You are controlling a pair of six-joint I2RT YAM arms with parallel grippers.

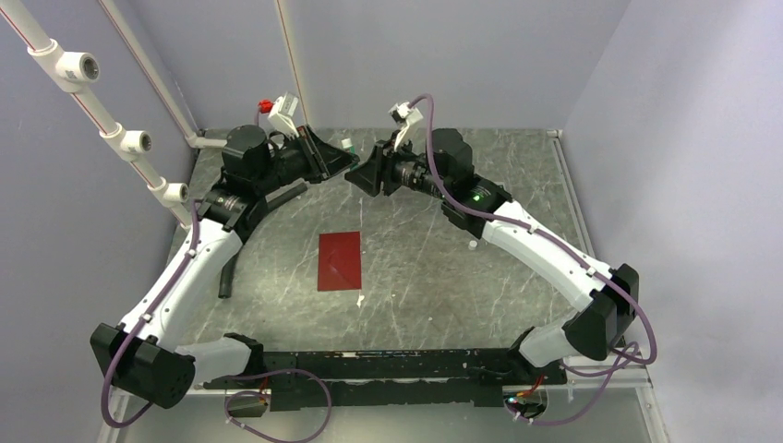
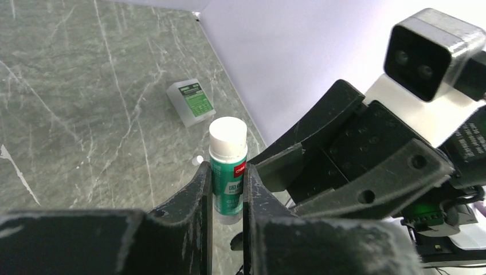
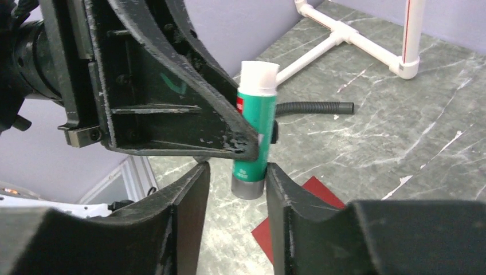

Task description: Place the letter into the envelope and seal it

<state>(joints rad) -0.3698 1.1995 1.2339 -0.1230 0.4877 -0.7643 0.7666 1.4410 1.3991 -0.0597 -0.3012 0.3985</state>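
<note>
Envelope (image 1: 339,260) lies flat near the middle of the desk, a little toward the left edge, its long axis running from the near edge to the far edge. We see it as a plain red rectangle with no flap standing out, so we cannot tell whether the flap is folded down. The letter shows in none of our views, and we judge it may already be inside. Both our arms are raised toward the far edge, well apart from the envelope. There the left gripper (image 2: 227,172) is clamped across the body of a glue stick (image 3: 255,120), which seems to stand roughly upright, white cap up and grey base down. Our right gripper (image 3: 236,172) faces it with jaws partly open, one finger on each side of the grey base and, as far as we can see, not touching it. Closing those fingers would catch the base end just under the left fingers, so we judge that the coming move turns on this alignment. The envelope waits below and toward the near edge, slightly nearer our left arm. A small white-and-green box (image 2: 191,102) sits by the far edge, apart from all this
</note>
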